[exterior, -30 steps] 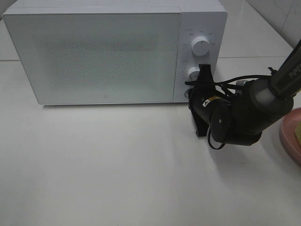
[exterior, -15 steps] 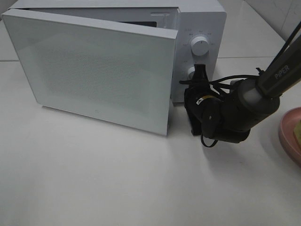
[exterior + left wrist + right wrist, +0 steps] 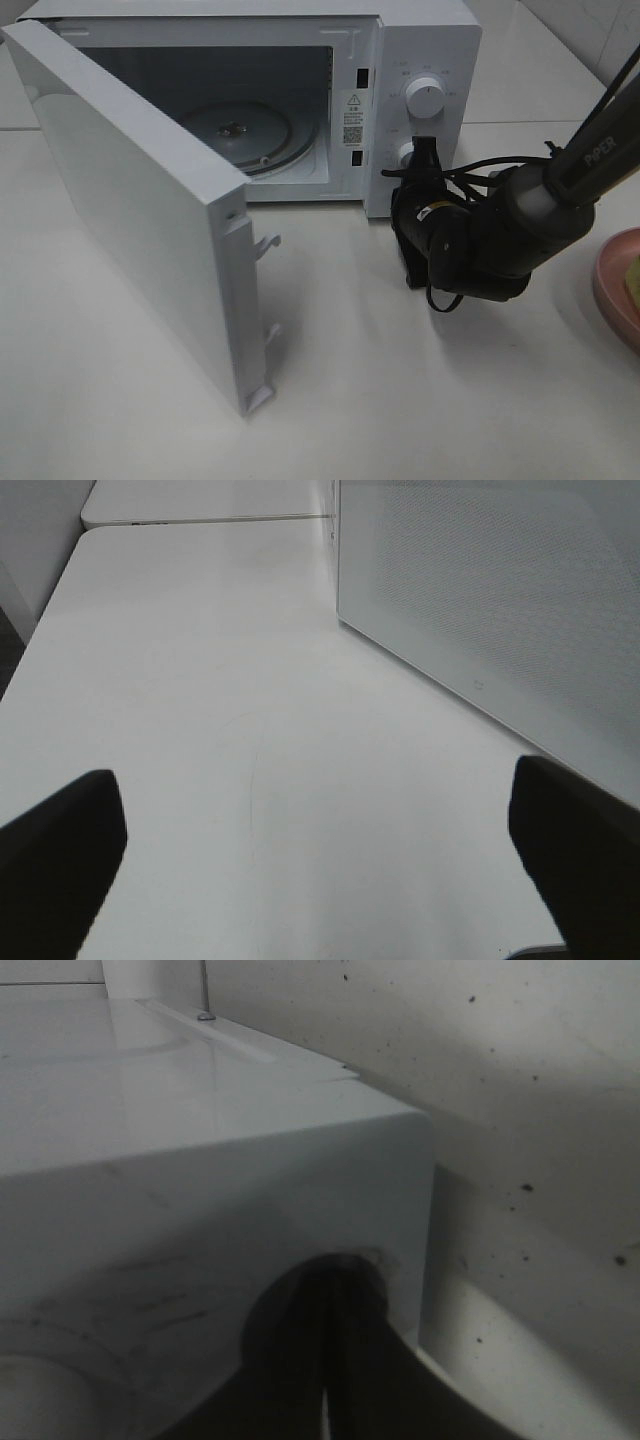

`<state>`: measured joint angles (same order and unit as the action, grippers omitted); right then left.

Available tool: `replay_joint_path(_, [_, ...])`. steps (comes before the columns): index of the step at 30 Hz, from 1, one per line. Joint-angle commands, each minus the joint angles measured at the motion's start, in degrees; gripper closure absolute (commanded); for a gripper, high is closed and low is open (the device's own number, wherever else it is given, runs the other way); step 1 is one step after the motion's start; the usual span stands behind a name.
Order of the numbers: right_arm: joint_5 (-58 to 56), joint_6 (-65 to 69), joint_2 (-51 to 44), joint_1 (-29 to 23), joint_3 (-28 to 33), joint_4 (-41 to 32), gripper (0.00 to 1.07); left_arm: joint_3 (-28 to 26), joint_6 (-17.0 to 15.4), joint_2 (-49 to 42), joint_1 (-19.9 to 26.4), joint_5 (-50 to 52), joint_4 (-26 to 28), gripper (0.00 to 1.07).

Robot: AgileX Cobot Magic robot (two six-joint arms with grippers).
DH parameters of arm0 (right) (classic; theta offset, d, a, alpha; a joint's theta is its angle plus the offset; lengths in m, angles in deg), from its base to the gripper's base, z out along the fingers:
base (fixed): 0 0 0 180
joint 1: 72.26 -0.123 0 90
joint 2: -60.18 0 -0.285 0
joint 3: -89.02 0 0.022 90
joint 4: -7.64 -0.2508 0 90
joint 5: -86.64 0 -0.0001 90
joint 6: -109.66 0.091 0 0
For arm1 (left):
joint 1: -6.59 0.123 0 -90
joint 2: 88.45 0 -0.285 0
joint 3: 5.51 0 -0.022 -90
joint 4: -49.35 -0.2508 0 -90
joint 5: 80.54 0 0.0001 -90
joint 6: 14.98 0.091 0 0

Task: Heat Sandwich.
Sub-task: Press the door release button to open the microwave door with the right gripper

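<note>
The white microwave [image 3: 440, 40] stands at the back with its door [image 3: 130, 210] swung wide to the left, baring the glass turntable [image 3: 240, 135]. My right gripper [image 3: 426, 150] is shut, its tips against the control panel near the lower knob [image 3: 408, 154]; the right wrist view shows the shut fingers [image 3: 300, 1360] pressed on the white casing. At the right edge, a pale sliver of the sandwich [image 3: 635, 272] lies on the pink plate [image 3: 608, 290]. My left gripper [image 3: 315, 780] is open over bare table, empty, beside the door [image 3: 500, 610].
The open door juts out over the table's left half, its lower corner near the front. Dials [image 3: 427, 98] sit on the microwave's right panel. White tabletop [image 3: 400, 400] stretches between the door and the plate.
The microwave door has swung from fully shut to wide open toward the left. My right arm has stayed against the panel; its gripper stays shut.
</note>
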<state>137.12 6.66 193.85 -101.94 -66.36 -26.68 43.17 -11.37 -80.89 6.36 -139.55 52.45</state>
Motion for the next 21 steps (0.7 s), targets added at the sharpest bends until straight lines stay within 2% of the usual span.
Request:
replay_joint_path(1, [10.60, -0.17, 0.17, 2.35, -5.79, 4.41, 1.06, 0.17, -0.17, -1.55, -0.06, 0.06, 0.11, 0.07])
replay_joint_path(11, [2.98, -0.17, -2.06, 2.29, -5.56, 4.18, 1.06, 0.17, -0.17, -1.55, -0.06, 0.06, 0.11, 0.07])
replay_joint_path(21, [-2.46, -0.11, -5.44, 2.23, -0.57, 3.95, 1.06, 0.17, -0.17, -1.55, -0.06, 0.06, 0.11, 0.07])
